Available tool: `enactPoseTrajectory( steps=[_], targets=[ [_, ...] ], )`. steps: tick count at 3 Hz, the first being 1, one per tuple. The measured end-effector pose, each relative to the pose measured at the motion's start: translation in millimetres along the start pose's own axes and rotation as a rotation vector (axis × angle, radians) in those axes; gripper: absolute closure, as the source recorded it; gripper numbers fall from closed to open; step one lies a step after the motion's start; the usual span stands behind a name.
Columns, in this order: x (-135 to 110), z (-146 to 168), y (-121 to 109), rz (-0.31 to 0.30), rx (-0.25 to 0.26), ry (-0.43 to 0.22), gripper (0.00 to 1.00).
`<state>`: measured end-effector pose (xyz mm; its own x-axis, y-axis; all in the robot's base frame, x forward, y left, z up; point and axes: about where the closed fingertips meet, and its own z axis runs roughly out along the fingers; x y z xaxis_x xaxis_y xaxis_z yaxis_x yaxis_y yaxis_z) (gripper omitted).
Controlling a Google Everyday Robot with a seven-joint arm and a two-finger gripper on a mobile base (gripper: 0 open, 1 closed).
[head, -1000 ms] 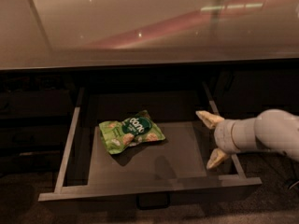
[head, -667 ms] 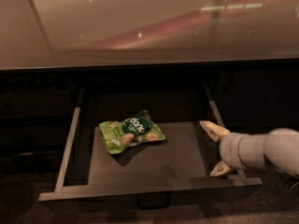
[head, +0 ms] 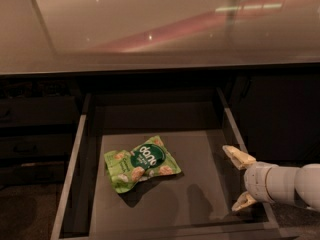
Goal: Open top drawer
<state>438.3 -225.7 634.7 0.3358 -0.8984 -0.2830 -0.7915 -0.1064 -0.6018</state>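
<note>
The top drawer [head: 205,194] stands pulled well out from under the glossy countertop [head: 150,29], its grey floor and both side rails exposed, filling the lower middle of the view. Since a second ago the gripper [head: 230,179] has slid along the drawer's right rail toward the front corner, and less of the white arm [head: 290,183] now shows at the right edge. The drawer and the snack bag [head: 141,163] have come further out.

The arm reaches in level from the lower right, wrist pointing left. The two cream fingers [head: 240,157] are spread wide, one above the other in the view, holding nothing, at the right rail.

The green snack bag lies flat on the drawer floor, left of centre, well apart from the gripper. It bears white lettering on a dark green round patch, which cannot be read with certainty.
</note>
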Motion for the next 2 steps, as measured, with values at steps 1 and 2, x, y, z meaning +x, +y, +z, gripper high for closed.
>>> enactPoseTrajectory(
  steps=[1, 2],
  targets=[
    [0, 0, 0, 0.000, 0.000, 0.000, 0.00],
    [-7, -5, -26, 0.001, 0.008, -0.013, 0.00]
  ],
)
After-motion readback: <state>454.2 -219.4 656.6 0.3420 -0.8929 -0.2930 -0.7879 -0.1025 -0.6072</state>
